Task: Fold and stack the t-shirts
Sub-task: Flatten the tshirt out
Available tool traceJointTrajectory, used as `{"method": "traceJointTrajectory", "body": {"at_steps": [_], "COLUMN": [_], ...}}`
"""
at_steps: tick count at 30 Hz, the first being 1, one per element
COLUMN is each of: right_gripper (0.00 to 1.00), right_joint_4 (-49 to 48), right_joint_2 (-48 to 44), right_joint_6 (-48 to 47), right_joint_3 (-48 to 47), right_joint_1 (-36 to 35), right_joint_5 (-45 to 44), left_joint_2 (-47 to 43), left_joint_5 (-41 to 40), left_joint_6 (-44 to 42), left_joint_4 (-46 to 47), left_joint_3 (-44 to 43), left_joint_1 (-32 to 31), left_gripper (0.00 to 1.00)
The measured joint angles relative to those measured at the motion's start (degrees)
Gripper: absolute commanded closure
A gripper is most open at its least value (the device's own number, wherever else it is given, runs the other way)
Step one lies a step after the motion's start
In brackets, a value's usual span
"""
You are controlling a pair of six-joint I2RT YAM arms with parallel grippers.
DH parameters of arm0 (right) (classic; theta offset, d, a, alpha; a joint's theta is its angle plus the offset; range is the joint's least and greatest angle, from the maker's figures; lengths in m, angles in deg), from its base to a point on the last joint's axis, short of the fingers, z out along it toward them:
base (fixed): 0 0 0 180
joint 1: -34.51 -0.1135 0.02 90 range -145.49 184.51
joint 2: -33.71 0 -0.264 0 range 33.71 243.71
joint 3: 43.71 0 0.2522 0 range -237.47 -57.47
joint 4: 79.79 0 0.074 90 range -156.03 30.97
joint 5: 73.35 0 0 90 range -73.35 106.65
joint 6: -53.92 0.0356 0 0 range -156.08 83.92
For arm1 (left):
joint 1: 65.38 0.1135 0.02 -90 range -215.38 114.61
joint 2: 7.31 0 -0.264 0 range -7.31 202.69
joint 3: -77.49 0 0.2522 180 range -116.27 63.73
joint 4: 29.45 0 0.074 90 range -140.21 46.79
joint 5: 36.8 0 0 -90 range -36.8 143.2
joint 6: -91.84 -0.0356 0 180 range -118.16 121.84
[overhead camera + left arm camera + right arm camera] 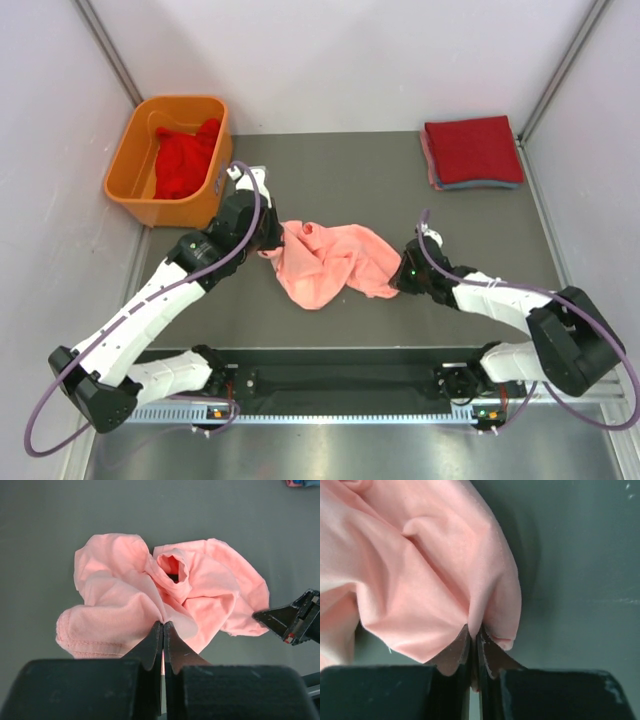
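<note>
Salmon-pink t-shirt, crumpled mid-frame, is pinched by left gripper and right gripper; thin bunched holds may slip when spread.

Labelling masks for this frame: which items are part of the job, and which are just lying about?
Job: pink tee, pinched by the left hand and right hand; red tees; folded stack.
Lying about: tub holding the red tees; table.
</note>
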Motion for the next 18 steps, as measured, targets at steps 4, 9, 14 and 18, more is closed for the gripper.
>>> {"method": "traceJointTrajectory", "body": {"at_steps": [4,9,14,18], "right_gripper": [1.00,1.00,1.00,1.00], "right_joint_4": [10.8,23.6,30.3,36.0], "right_joint_2": [-2.3,-13.8,-25.4,-31.5], "right_joint_6": [-3.7,-9.8,-13.8,-15.1], "right_joint_3": [-8.1,-26.4,-41.3,-46.2], "right_joint_1": [0.1,0.2,0.4,0.4], "right_joint_5": [-5.1,-15.0,-21.2,-24.2], "left_joint_2": [1.9,5.3,4.5,1.4], "left_joint_5": [-0.7,-4.0,-5.6,-4.9], "left_joint_6": [-1.3,-3.8,-5.6,-5.8], "left_joint_4": [-2.8,-5.5,-5.9,-7.0], "left_joint_3": [-4.5,-18.1,-28.3,-30.1], "left_joint_1": [0.0,0.0,0.0,0.0], "left_gripper": [1.00,1.00,1.00,1.00]}}
